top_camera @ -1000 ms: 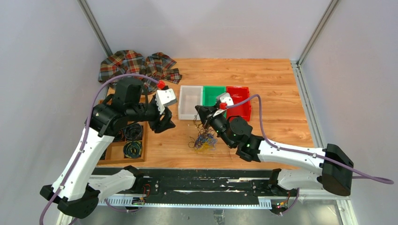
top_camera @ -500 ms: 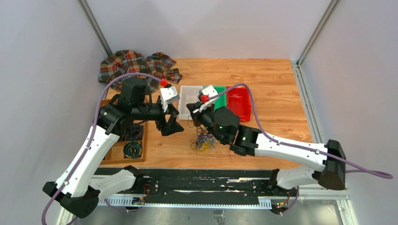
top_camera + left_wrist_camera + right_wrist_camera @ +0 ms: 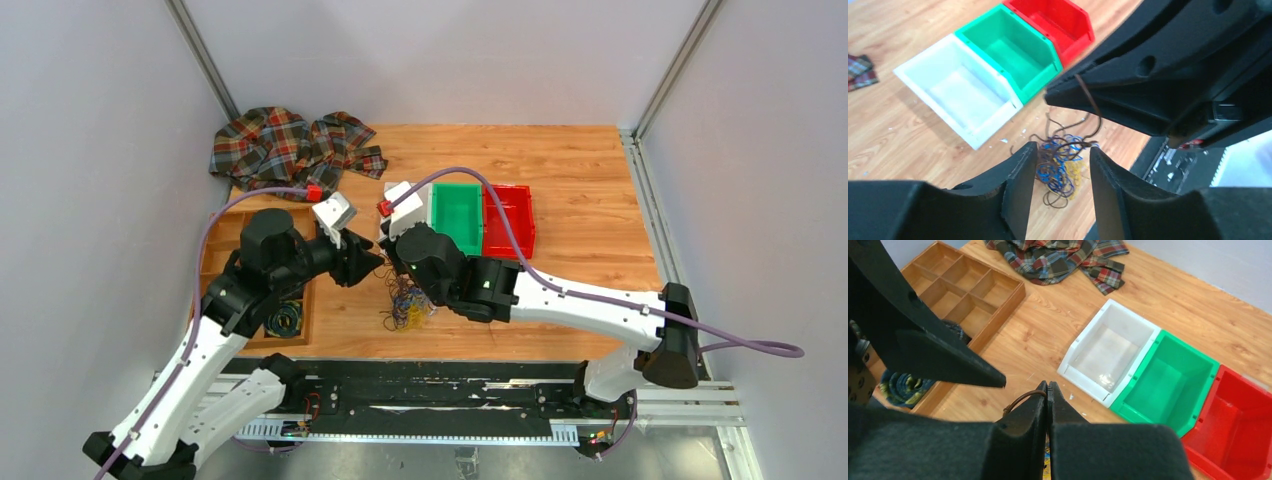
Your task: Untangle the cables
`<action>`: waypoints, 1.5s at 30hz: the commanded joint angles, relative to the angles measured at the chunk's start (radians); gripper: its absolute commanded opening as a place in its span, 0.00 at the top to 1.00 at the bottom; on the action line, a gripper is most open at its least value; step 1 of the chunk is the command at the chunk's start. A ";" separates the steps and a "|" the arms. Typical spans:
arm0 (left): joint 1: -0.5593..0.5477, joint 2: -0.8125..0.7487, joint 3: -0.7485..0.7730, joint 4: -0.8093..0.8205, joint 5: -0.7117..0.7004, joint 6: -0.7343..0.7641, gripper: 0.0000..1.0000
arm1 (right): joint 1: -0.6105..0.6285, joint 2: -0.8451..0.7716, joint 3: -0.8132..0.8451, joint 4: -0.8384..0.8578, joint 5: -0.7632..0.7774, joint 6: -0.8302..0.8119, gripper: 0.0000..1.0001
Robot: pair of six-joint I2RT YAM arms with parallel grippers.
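Overhead, my two arms reach in from the near edge of a wooden table [image 3: 590,190] and meet near its middle. My left gripper [image 3: 374,264] and my right gripper [image 3: 395,270] point at each other, tips close together. Just below them the cables [image 3: 405,308], a small tangle of thin dark, blue and yellow wires, lie on the table. A few strands rise toward the right gripper. A green bin [image 3: 455,215] and a red bin [image 3: 508,215] stand side by side behind my right arm. A plaid cloth [image 3: 290,140] lies crumpled at the far left corner. A wooden tray [image 3: 224,232] with compartments lies partly under my left arm, with a dark coil [image 3: 285,320] in one compartment.

From my left wrist, my left fingers [image 3: 1018,185] stand partly apart, with nothing pinched between them. Through the gap I see the cables [image 3: 1060,170] on the table below. The right gripper [image 3: 1060,94] fills the upper right. Its tip clamps a brown strand [image 3: 1090,100] that curves down into the tangle. A white bin [image 3: 958,95], the green bin and the red bin line up touching at the upper left.

From my right wrist, my right fingers [image 3: 1033,415] press flat together, and the brown strand [image 3: 1020,400] loops out beside their tip. The left gripper shows as a dark wedge on the left, its tip near mine but not touching. Beyond lie the tray, the cloth and the three bins.
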 commanded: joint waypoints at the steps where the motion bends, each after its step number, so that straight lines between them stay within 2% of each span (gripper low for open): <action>1: -0.007 -0.054 -0.066 0.164 -0.107 -0.093 0.54 | -0.002 -0.065 -0.013 -0.026 -0.095 0.103 0.99; 4: -0.007 -0.057 -0.078 0.179 -0.130 -0.095 0.59 | -0.036 -0.133 -0.096 0.050 -0.302 0.142 1.00; 6: -0.007 -0.054 -0.065 0.171 -0.076 -0.079 0.59 | -0.051 -0.171 -0.149 0.091 -0.341 0.154 0.99; 8: -0.007 -0.046 -0.031 0.122 0.114 -0.016 0.54 | -0.055 -0.197 -0.172 0.080 -0.329 0.155 0.99; 10: -0.008 -0.033 0.000 0.060 0.266 0.018 0.44 | -0.056 -0.212 -0.184 0.066 -0.321 0.154 0.99; 13: -0.009 -0.024 0.004 0.045 0.337 0.012 0.35 | -0.056 -0.203 -0.152 -0.016 -0.265 0.182 0.99; 15: -0.015 -0.033 -0.017 0.090 0.311 -0.018 0.33 | -0.054 -0.170 -0.102 -0.109 -0.213 0.212 1.00; 17: -0.024 -0.049 -0.066 0.178 0.220 -0.077 0.35 | -0.054 -0.145 -0.061 -0.177 -0.153 0.249 0.99; 28: -0.080 -0.054 -0.218 0.366 -0.146 -0.116 0.41 | -0.037 -0.065 0.063 -0.289 -0.100 0.276 0.99; 32: -0.082 -0.039 -0.231 0.392 -0.112 -0.144 0.41 | -0.034 -0.050 0.079 -0.325 -0.085 0.274 0.99; 36: -0.105 -0.039 -0.241 0.379 0.055 -0.143 0.38 | -0.034 -0.042 0.087 -0.356 -0.061 0.276 0.99; 39: -0.163 -0.051 -0.249 0.336 0.101 -0.101 0.38 | -0.031 -0.035 0.100 -0.381 -0.041 0.274 0.99; 43: -0.210 -0.055 -0.264 0.403 -0.065 -0.115 0.40 | -0.020 -0.033 0.106 -0.388 -0.036 0.271 0.99; 45: -0.210 -0.044 -0.262 0.435 -0.196 -0.118 0.43 | -0.015 -0.034 0.103 -0.389 -0.033 0.275 0.99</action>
